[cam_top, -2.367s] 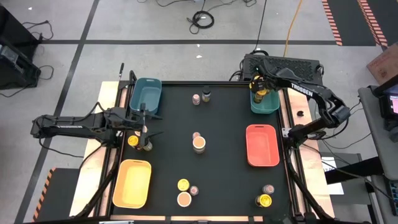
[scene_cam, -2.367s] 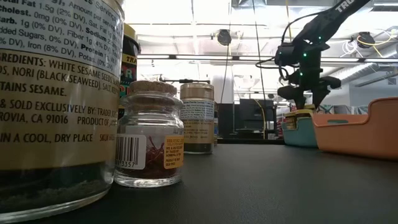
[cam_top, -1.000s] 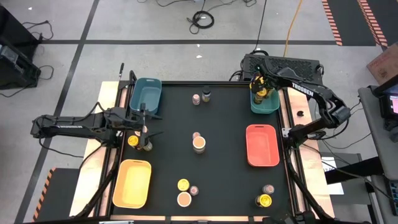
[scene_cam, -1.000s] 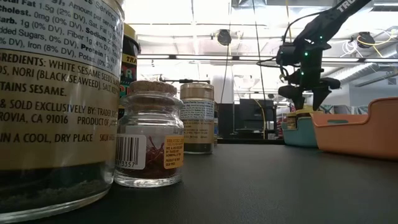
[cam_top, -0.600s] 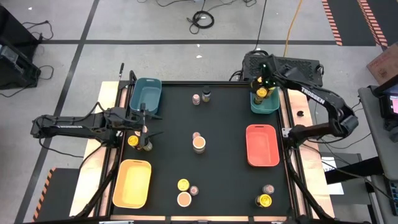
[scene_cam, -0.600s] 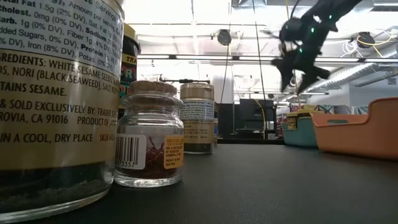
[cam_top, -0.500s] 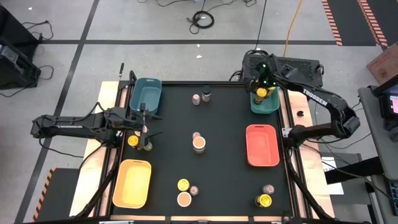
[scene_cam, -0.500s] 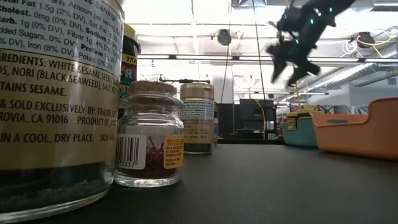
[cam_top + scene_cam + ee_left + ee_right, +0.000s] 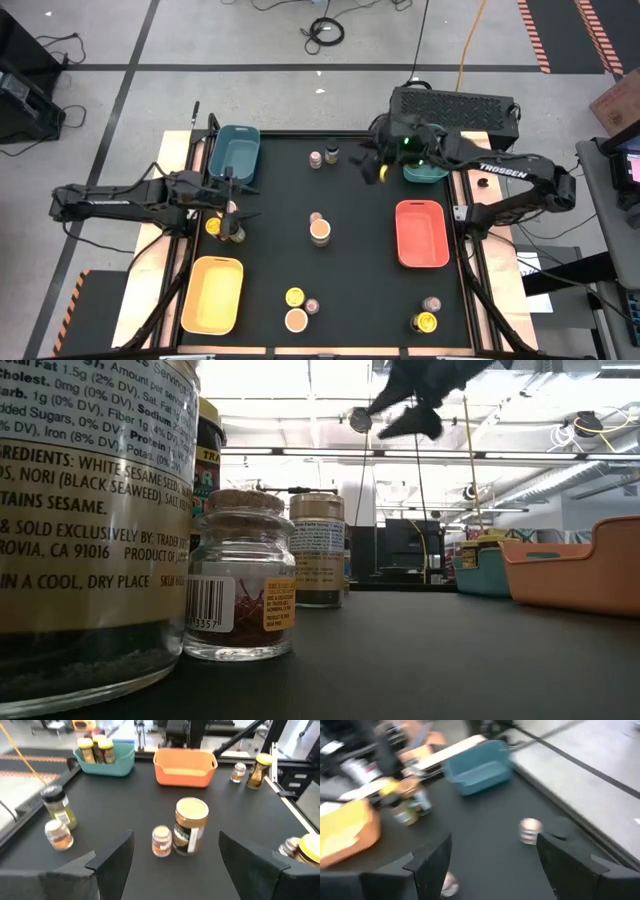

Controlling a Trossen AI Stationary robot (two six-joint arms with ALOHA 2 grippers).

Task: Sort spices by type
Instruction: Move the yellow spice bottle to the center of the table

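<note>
Your right pincer [image 9: 372,165] hangs high over the far part of the counter [image 9: 360,260], just off the teal tray [image 9: 425,172] at the far right corner. Its fingers are spread and hold nothing. That tray carries three yellow-lidded jars [image 9: 93,749]. Your left pincer [image 9: 238,213] waits at the left edge, fingers spread too, with a yellow-lidded jar [image 9: 213,227] and a dark-lidded jar [image 9: 236,234] just beside it.

The other spices are scattered. A small jar [image 9: 316,159] and a dark-lidded jar [image 9: 332,154] stand together near the far edge. A wide tan-lidded jar [image 9: 320,231] sits mid-counter, touching a tiny one [image 9: 316,217]. Three more cluster at the near edge [image 9: 298,308], and two at the near right corner [image 9: 427,315].

The risk is the pairing. Every jar stands tight against a neighbour, so a spread pincer coming down on one will likely catch the other and tip it. A tipped jar would likely roll. The small ones give little to pinch, so a slightly off-centre close may squirt one loose. The blue [image 9: 233,153], orange [image 9: 421,233] and yellow [image 9: 213,293] trays look unfilled, so most sorting seems left.
</note>
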